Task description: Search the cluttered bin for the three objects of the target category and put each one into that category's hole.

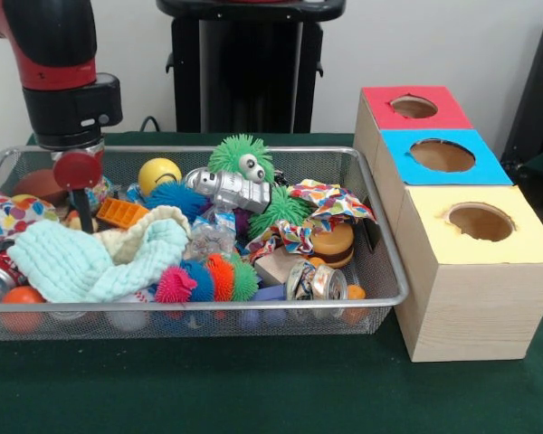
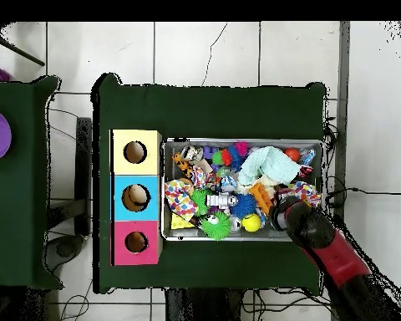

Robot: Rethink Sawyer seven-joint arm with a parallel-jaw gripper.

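A: Gripper [image 1: 83,217] is sunk into the bin's [image 1: 380,217] left end beside the mint cloth [image 1: 90,258]; whether it's open, I cannot tell.
B: Probing under clutter, probably. Target category's unclear; 3 holes wait right, yellow hole [image 1: 480,221] nearest.

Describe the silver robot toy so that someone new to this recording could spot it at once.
Start at the wire mesh bin on the green table. Near the middle of its far side, a silver robot toy lies on its side, just below a green spiky ball with googly eyes. It is the only metallic grey figure among the colourful soft toys.
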